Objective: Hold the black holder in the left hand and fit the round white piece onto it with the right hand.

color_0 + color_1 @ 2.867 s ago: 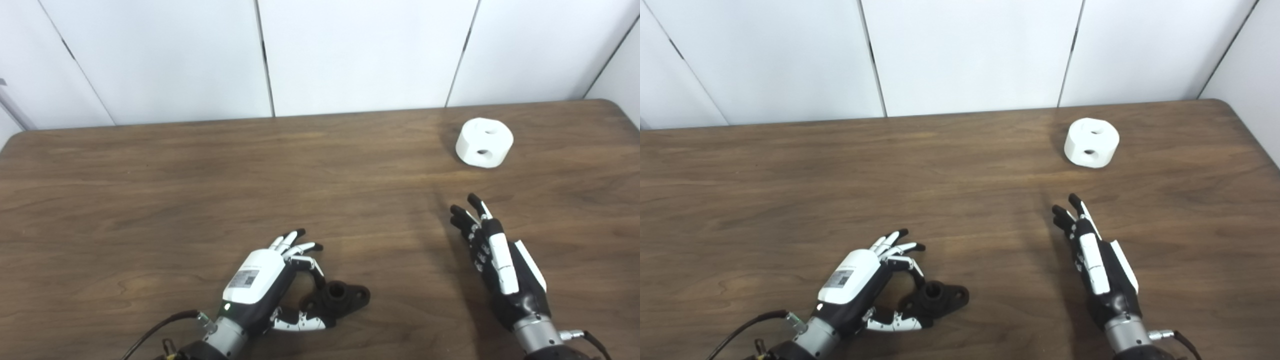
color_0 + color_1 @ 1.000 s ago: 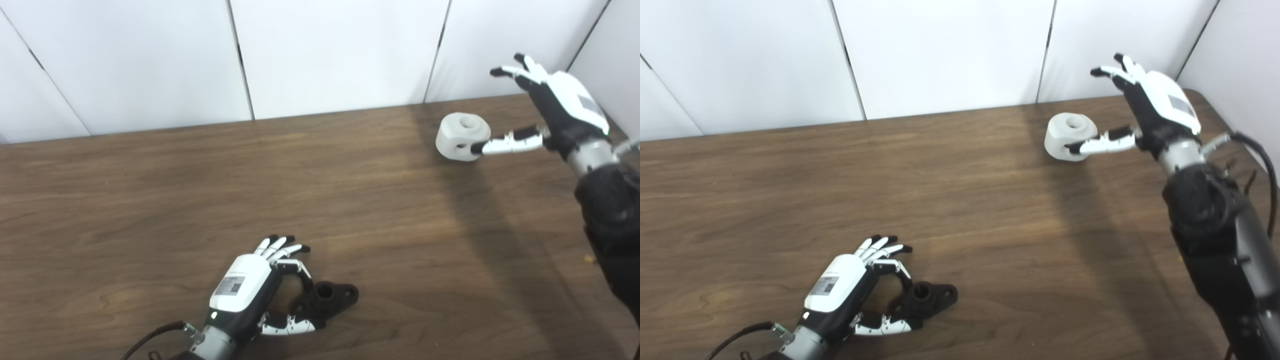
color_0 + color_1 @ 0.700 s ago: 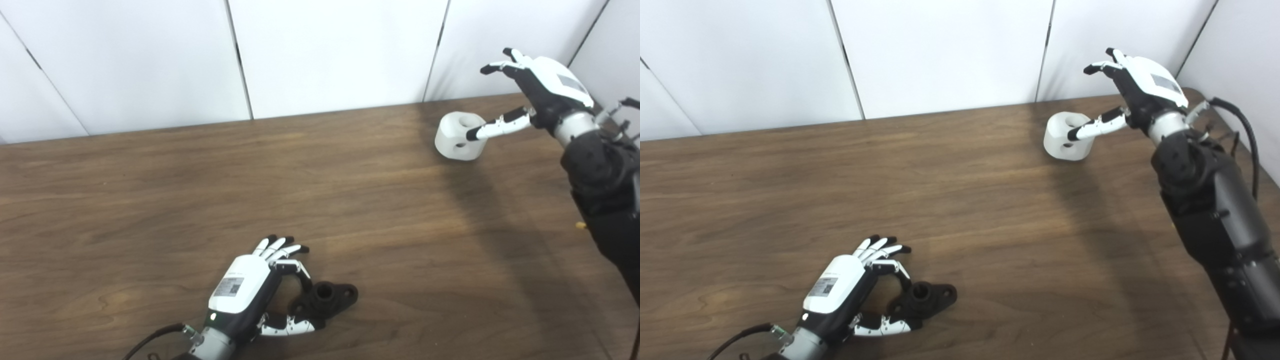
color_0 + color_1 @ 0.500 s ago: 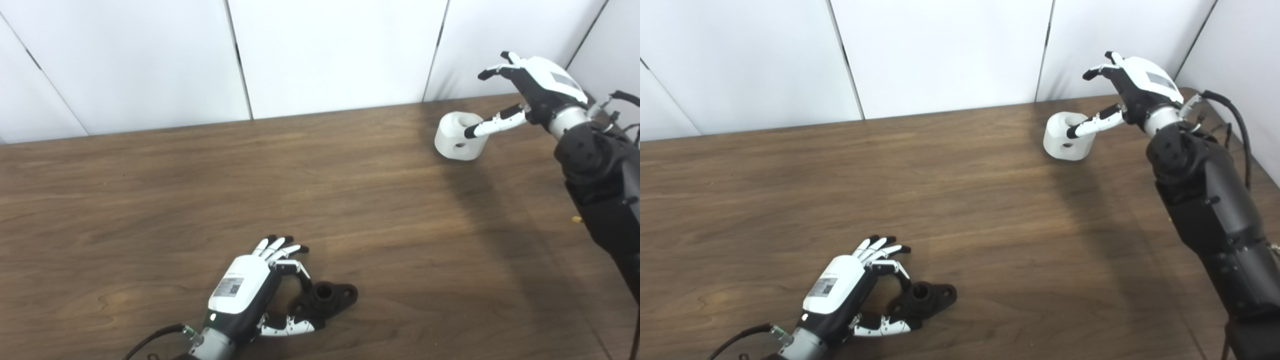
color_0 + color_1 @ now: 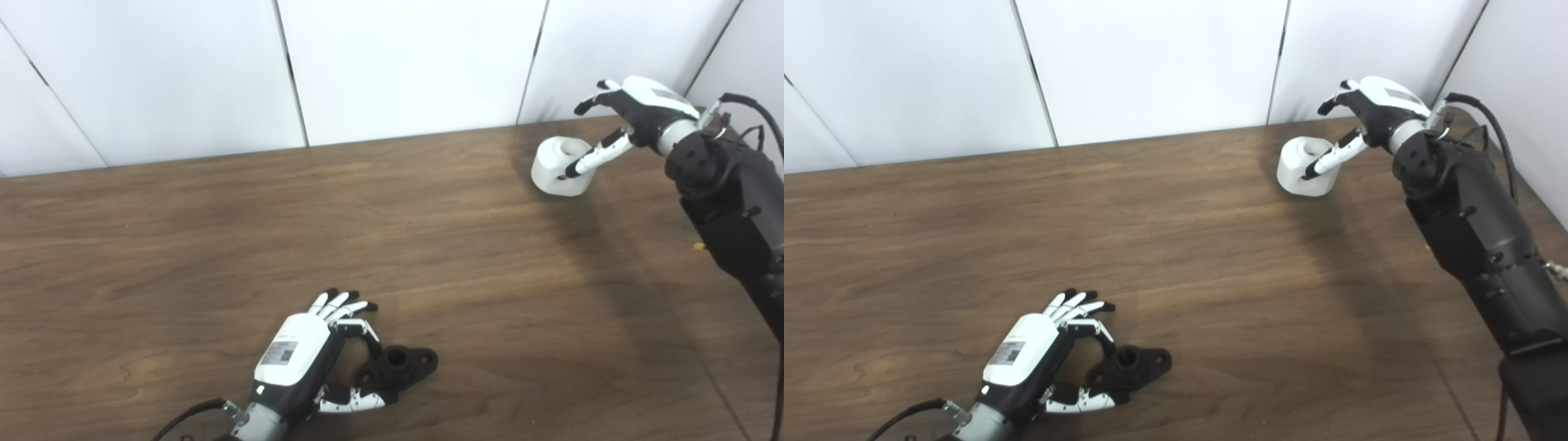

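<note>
The black holder (image 5: 401, 364) lies flat on the table near the front edge. My left hand (image 5: 303, 355) holds its left end, with the thumb along its near edge and one curled finger touching its raised hub; the other fingers are spread. At the far right stands the round white piece (image 5: 551, 171), its hole facing up. My right hand (image 5: 640, 107) hovers open over it. The thumb reaches down across the piece's front side, and the fingers spread above its back.
The brown wooden table (image 5: 184, 214) runs back to white wall panels (image 5: 404, 61). The white piece stands close to the table's far right corner. My dark right forearm (image 5: 729, 202) stretches along the right edge.
The right hand rose from the near right of the table and reached to the white piece, then sank lower over it with the thumb sliding down its front. The left hand and holder stayed still.
</note>
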Controlling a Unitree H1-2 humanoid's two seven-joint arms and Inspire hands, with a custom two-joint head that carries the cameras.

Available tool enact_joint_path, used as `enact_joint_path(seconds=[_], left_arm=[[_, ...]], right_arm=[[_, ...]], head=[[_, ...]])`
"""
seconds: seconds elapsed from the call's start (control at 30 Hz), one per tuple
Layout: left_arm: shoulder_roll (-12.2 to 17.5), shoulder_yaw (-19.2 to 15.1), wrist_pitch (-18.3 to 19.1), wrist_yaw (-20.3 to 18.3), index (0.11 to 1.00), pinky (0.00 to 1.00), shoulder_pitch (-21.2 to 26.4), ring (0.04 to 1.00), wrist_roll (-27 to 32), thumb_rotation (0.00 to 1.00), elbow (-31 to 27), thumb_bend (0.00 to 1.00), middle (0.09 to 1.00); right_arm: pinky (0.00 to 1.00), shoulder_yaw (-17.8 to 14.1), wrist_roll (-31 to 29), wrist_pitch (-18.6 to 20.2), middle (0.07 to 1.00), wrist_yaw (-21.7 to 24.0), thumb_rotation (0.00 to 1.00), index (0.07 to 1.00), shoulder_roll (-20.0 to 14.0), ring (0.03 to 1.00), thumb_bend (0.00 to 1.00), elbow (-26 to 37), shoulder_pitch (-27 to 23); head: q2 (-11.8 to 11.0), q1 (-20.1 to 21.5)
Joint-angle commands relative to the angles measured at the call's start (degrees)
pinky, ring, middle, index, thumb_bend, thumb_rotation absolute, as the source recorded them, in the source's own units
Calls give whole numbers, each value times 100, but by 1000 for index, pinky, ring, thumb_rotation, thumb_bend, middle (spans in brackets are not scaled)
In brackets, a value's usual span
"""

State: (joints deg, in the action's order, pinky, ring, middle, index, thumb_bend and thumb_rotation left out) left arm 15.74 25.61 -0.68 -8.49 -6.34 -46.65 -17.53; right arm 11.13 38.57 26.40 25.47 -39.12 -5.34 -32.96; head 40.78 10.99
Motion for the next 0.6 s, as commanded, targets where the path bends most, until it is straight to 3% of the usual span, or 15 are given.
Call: enact_joint_path(seconds=[0.0,0.57], left_arm=[[26,74,113,-200,485,1000,-85,940,-291,58,130,521,852],[-10,66,49,-85,486,1000,-64,936,-304,58,294,521,849]], right_arm=[[980,-44,71,-10,980,34,301,799,-231,1000,1000,37,-357],[947,172,108,-114,959,61,276,804,-110,1000,1000,-238,-341]], head=[[2,-1],[-96,-55]])
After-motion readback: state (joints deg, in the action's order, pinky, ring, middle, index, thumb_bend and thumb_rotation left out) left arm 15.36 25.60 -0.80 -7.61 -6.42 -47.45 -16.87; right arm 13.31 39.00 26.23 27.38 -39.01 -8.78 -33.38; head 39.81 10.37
